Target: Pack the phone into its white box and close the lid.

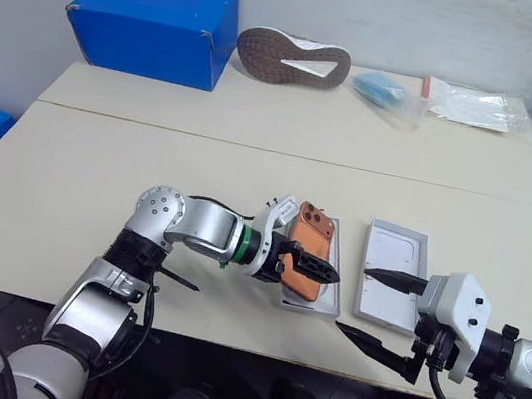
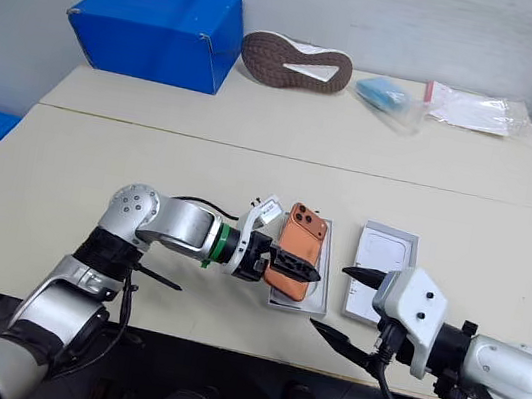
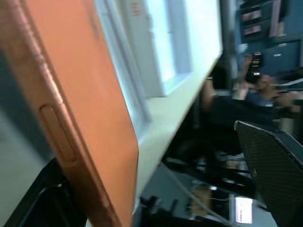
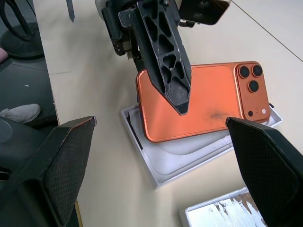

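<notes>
Here, in the left eye view, you have the phone [image 1: 309, 254] just below centre of the frame, orange back up, with its darker camera block at the upper end; it is between your left gripper's open fingers and sits tilted over the white box [image 1: 331, 289]. Just right of it lies the lid [image 1: 391, 274], inside up, near the table's [image 1: 252, 157] front edge. Your right gripper [image 1: 375, 308] hangs at lower right with its fingers spread apart and nothing between them. The table behind is mostly bare as far as the blue box [image 1: 155, 26], shoe [image 1: 292, 58] and plastic bags [image 1: 478, 105] along the top. No writing can be read anywhere.

In the left wrist view, the phone's orange edge with a side button runs down the left of the frame.

In the right wrist view, one black finger [image 4: 165, 49] reaches over the phone's back; three dark lenses sit at centre right, and the white box's rim shows beneath.
</notes>
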